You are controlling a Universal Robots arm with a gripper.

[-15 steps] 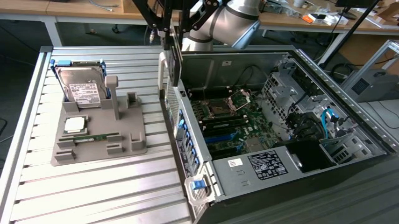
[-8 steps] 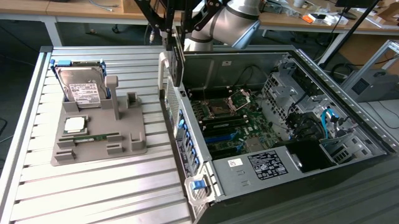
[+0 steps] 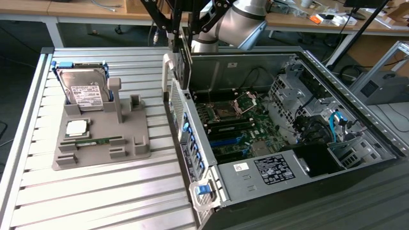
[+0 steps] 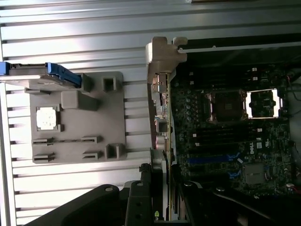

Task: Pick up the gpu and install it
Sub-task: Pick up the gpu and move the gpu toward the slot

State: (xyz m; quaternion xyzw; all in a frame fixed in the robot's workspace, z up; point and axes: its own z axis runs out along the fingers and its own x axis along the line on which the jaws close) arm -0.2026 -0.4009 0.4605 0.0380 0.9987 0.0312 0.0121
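At nine o'clock in the exterior view, a grey plastic parts stand holds a silver hard drive in a blue frame. At twelve o'clock, the black gripper, jaws half closed, clamps the dark, flat gpu card upright by its top edge, over the rear edge of the open black computer case at three o'clock.
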